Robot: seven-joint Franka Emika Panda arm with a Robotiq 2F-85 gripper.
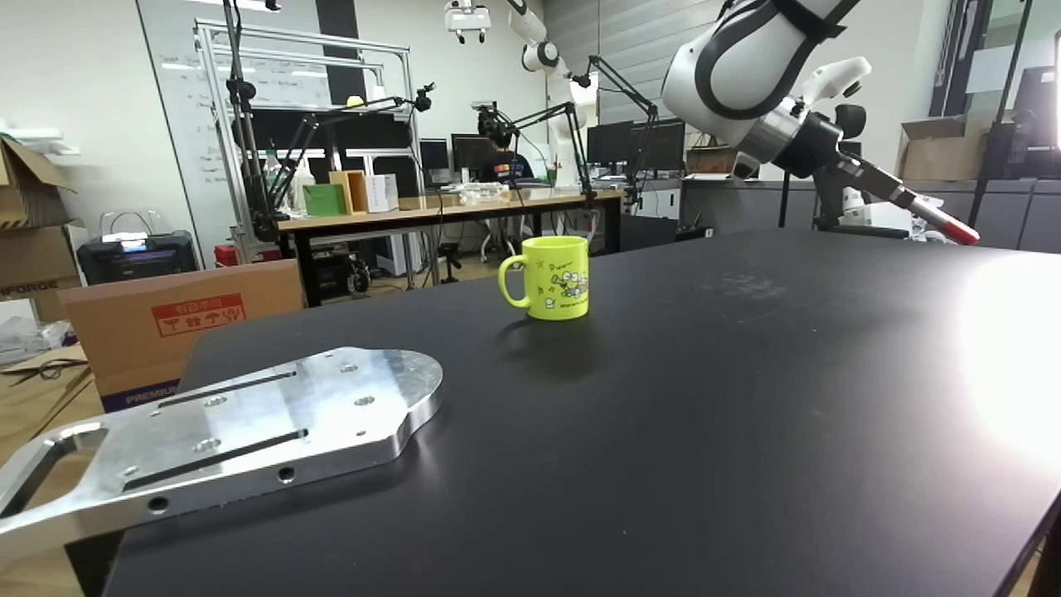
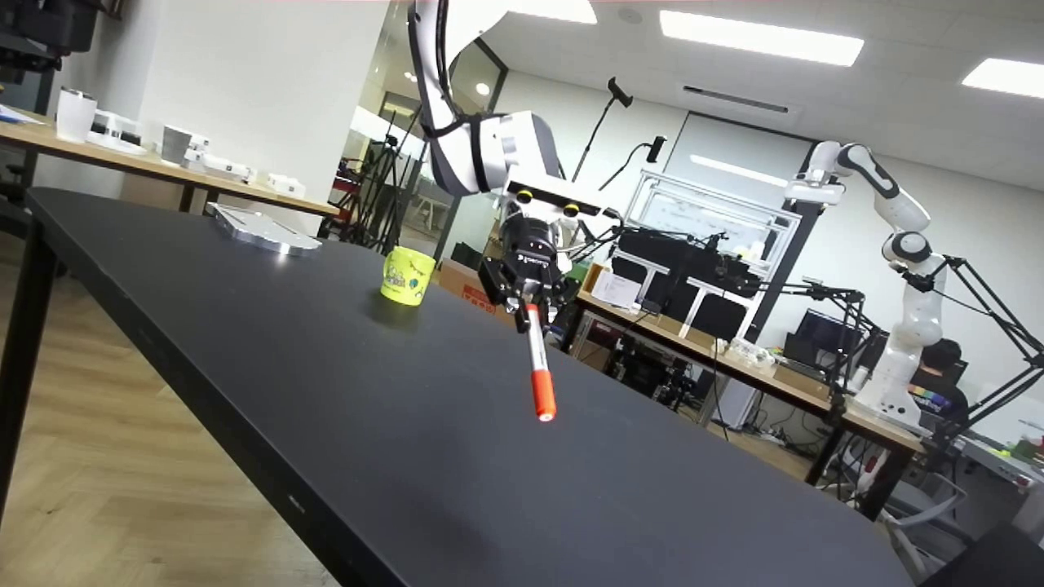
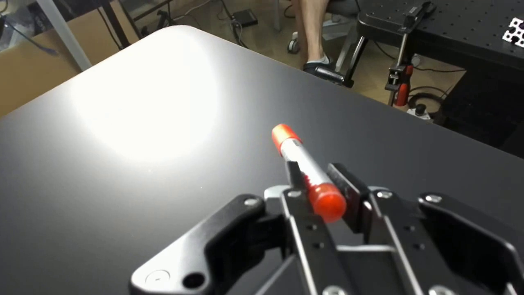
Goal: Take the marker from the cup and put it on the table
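The marker (image 1: pixel 935 216), white with red ends, is held in my gripper (image 1: pixel 895 196), tilted with one red end pointing down and outward. In an exterior view the marker (image 2: pixel 537 350) hangs from the gripper (image 2: pixel 530 303), seemingly above the black table (image 2: pixel 457 456). In the wrist view the marker (image 3: pixel 306 163) lies between the two fingers of the gripper (image 3: pixel 315 174), its near red end at the finger pads. The yellow-green cup (image 1: pixel 564 282) stands upright on the table (image 1: pixel 663 431), well apart from the gripper. The cup (image 2: pixel 407 275) is out of the wrist view.
A silvery metal plate (image 1: pixel 273 414) lies on the table on the far side of the cup from the gripper. A cardboard box (image 1: pixel 191 332) stands beyond the table edge. A person's leg (image 3: pixel 313 32) and a black perforated bench (image 3: pixel 458 45) are beyond the table edge.
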